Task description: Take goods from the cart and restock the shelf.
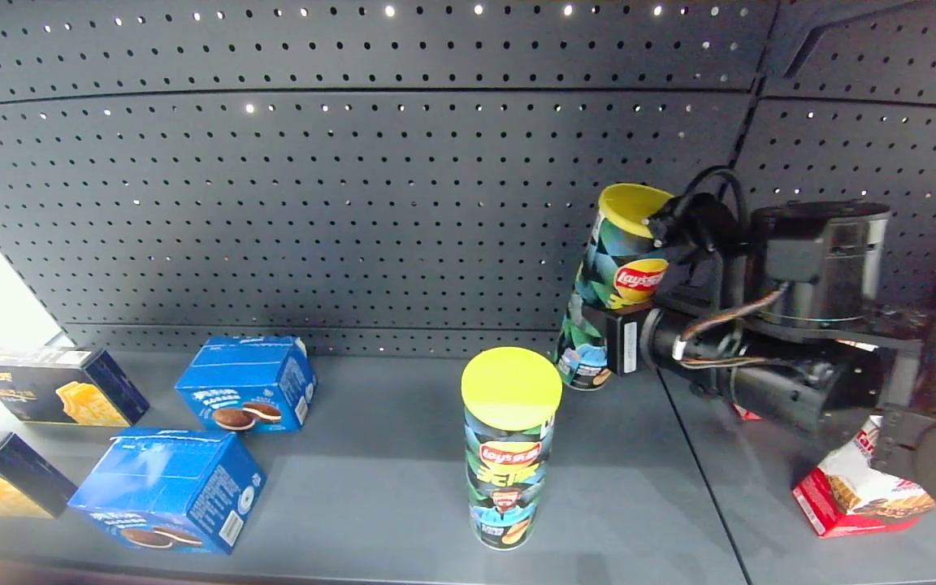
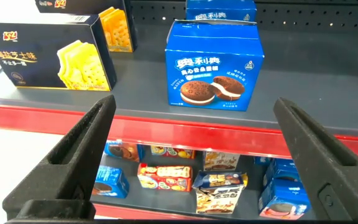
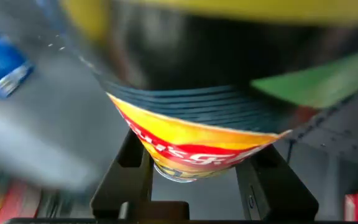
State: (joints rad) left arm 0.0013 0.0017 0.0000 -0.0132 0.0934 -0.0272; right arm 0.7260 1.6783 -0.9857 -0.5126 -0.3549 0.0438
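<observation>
A chip can (image 1: pixel 616 272) with a yellow lid leans tilted at the back of the grey shelf (image 1: pixel 370 479), its base low by the pegboard wall. My right gripper (image 1: pixel 608 341) is shut on its lower half; the right wrist view shows the can (image 3: pixel 191 146) pinched between both black fingers (image 3: pixel 126 180). A second chip can (image 1: pixel 509 451) stands upright nearer the front, to the left of the held one. My left gripper (image 2: pixel 197 168) hangs open in front of the shelf's red edge (image 2: pixel 185 127), facing a blue cookie box (image 2: pixel 215 65), with nothing between its fingers.
Two blue cookie boxes (image 1: pixel 249 382) (image 1: pixel 171 491) and two black boxes with yellow crackers (image 1: pixel 58 386) (image 1: pixel 1 475) occupy the shelf's left. A red snack box (image 1: pixel 866 487) lies right of the divider seam. A lower shelf holds several packs (image 2: pixel 166 177).
</observation>
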